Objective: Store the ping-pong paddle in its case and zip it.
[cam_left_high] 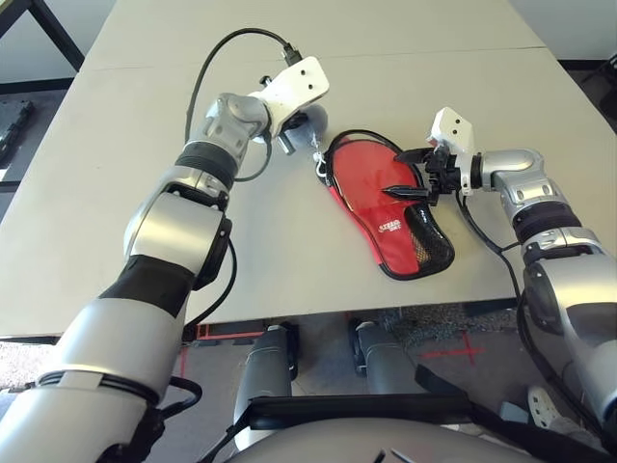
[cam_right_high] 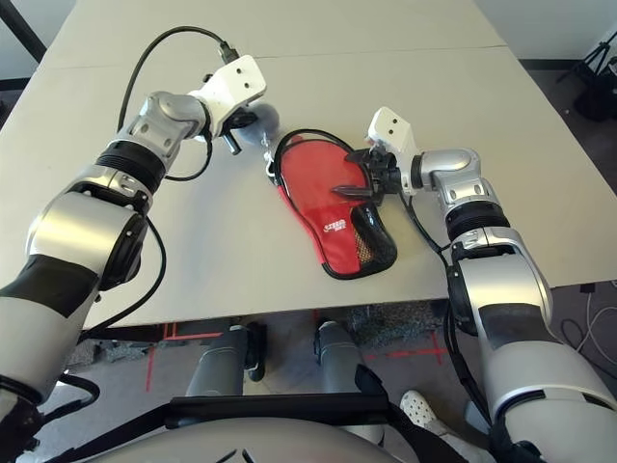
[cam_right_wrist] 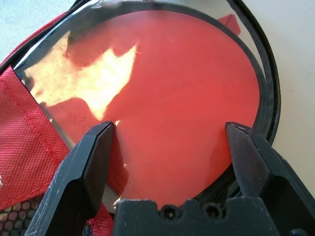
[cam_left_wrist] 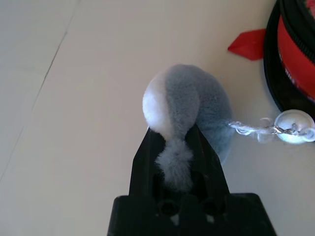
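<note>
- Paddle (cam_right_wrist: 177,88) looks in case (cam_left_high: 386,207) on table; zipping prob. in hand.
- L grip (cam_left_wrist: 172,132) pinching grey plush charm (cam_left_wrist: 197,98) on case's cord.
- R grip (cam_right_wrist: 170,125) spread over case.
- Next: R steadies case, L pulls zip round, we reckon.

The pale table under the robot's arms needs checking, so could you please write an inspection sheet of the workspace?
Surface: pale table, fine seam
Job's things: red fabric case with black edging, clear panel over a round red face, likely the paddle's; grey-and-white plush charm on its cord
Clutter: nothing seen
Left gripper: shut on charm
Right gripper: open over case
Cables: black cable arching beside left wrist
Surroundings: red floor tape, white shoe
</note>
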Action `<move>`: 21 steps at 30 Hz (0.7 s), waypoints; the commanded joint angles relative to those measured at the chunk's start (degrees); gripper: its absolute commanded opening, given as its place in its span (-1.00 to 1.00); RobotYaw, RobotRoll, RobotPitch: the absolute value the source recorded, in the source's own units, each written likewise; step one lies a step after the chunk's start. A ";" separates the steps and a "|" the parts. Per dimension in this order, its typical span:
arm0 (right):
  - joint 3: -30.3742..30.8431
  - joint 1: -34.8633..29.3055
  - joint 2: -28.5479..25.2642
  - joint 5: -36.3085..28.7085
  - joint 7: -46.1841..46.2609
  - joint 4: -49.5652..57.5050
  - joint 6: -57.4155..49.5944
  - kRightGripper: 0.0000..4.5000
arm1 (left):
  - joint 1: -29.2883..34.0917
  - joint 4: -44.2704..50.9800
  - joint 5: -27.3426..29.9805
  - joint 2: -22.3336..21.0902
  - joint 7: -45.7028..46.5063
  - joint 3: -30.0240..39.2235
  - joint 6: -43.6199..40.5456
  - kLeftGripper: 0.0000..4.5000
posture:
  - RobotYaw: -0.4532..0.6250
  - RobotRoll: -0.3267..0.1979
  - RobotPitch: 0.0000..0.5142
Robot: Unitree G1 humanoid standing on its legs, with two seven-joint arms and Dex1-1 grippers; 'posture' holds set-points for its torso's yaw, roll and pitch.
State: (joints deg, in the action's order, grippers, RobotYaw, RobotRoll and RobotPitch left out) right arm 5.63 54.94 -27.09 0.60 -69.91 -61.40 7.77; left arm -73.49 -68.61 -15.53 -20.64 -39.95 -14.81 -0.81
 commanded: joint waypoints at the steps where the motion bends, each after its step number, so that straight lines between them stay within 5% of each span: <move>1: 2.49 -2.55 0.12 3.09 0.20 -3.15 -0.95 1.00 | 2.52 6.01 0.05 -4.04 -1.52 0.85 -2.69 -0.95 | -0.13 0.25 -0.13; 10: 0.38 3.14 0.69 0.74 -2.28 -3.47 -0.79 1.00 | 13.02 26.36 1.65 -6.43 -4.73 2.66 -13.77 -0.95 | -0.07 0.25 -0.14; 21: 1.77 4.98 3.40 2.41 -3.45 -3.81 -0.29 1.00 | 12.79 26.46 1.16 -5.64 -2.73 2.95 -15.26 -0.95 | -0.05 0.25 -0.13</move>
State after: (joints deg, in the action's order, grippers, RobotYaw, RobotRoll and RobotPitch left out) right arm 6.25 60.32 -23.45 1.87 -73.01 -64.57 7.29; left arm -60.43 -41.21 -14.60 -26.38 -43.11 -11.76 -15.75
